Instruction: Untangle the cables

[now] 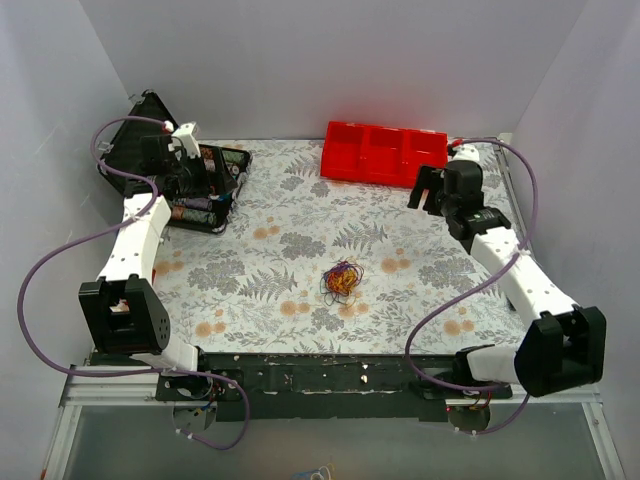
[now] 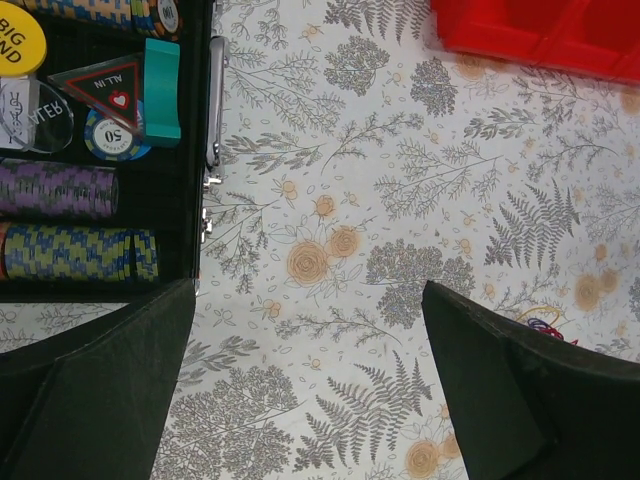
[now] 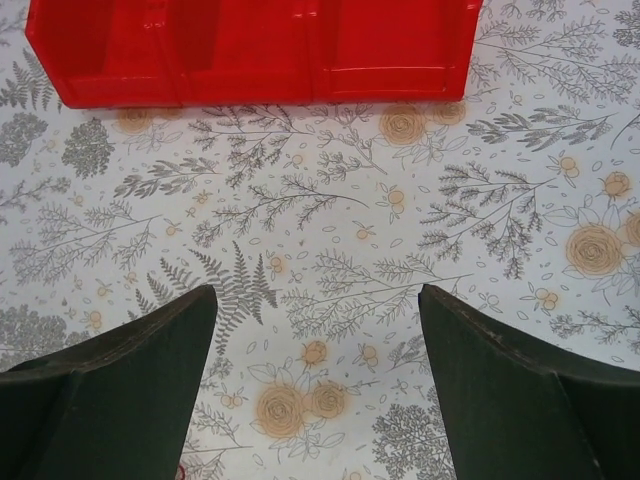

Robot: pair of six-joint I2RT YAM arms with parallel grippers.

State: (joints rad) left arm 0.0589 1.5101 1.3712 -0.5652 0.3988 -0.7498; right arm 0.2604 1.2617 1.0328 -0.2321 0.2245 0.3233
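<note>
Far left, the left gripper point(image 2: 310, 290) hangs over the edge of the black chip case point(image 1: 207, 186), jaws spread wide, nothing between them. Out in the middle of the floral table point(image 1: 270, 255) sits the cables point(image 1: 343, 282), one wiry knot of yellow-orange, red and purple, well apart from both arms. At the back, right of centre, is the red bin point(image 1: 385, 153). Just beside it, the right gripper point(image 3: 315, 295) gapes wide too, empty.

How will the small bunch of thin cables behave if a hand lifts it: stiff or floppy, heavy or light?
The cables look hair-thin, so probably very light and floppy. They form one tangled bunch, so it likely lifts whole, strands snagging.
</note>
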